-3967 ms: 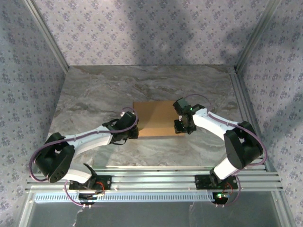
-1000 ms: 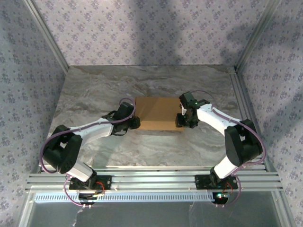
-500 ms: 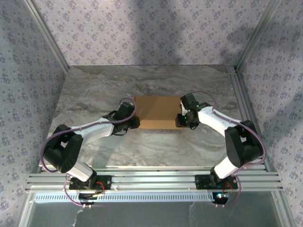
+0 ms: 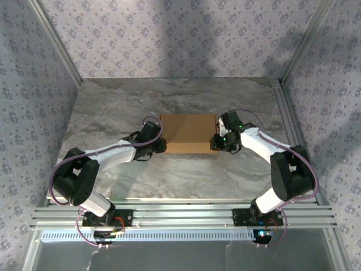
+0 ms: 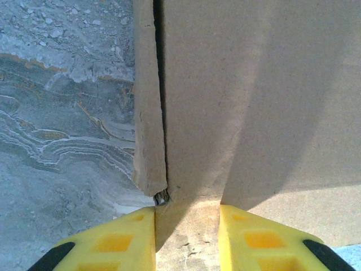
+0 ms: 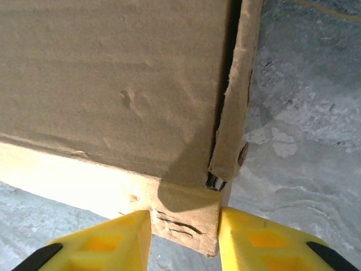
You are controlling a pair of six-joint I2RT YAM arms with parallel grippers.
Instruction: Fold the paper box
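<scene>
Evidently squaring up the paper box (image 4: 188,134): lies flat and shallow at the middle of the marble table (image 4: 113,107), brown top panel up, hemmed in by the two arms. Meets the left gripper (image 4: 160,145) at its near left corner and the right gripper (image 4: 215,142) at its near right corner, presumably so that neither end can slide while the sides are pressed home. From the left wrist, shows the yellow fingers (image 5: 121,240) partly apart, with the box's corner filling the gap beside a loose side flap (image 5: 148,113). Mirrors this at the right wrist, where a ragged flap (image 6: 237,96) stands slightly off the body. Cannot tell for either pincer whether clamped on the cardboard or merely butted against it. Probably calls for tucking those flaps next.
</scene>
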